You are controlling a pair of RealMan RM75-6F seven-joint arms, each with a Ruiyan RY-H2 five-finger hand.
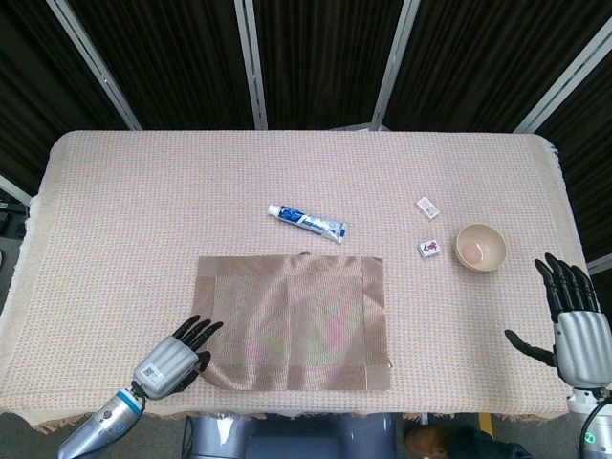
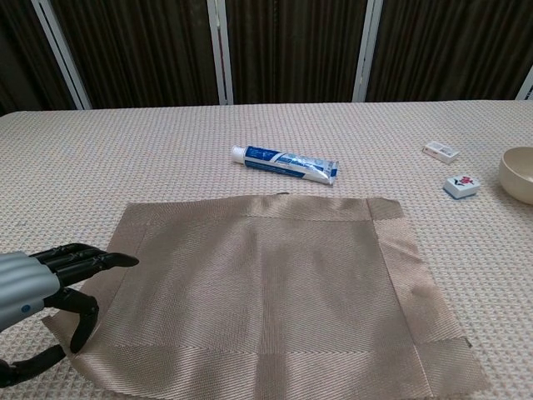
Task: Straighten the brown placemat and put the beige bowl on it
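The brown placemat (image 1: 292, 320) lies flat near the table's front edge, roughly square to it, with its near left corner slightly wrinkled. My left hand (image 1: 172, 356) is at the mat's near left corner and pinches that corner between thumb and fingers; the chest view shows the same left hand (image 2: 42, 292) on the placemat (image 2: 266, 292). The beige bowl (image 1: 480, 248) stands upright and empty at the right, well off the mat, and at the chest view's right edge only part of the bowl (image 2: 520, 173) is visible. My right hand (image 1: 574, 325) hovers near the bowl, fingers spread, holding nothing.
A blue and white toothpaste tube (image 1: 307, 222) lies just behind the mat's far edge. Two small white tiles (image 1: 427, 207) (image 1: 429, 249) sit left of the bowl. A woven beige cloth (image 1: 143, 210) covers the table.
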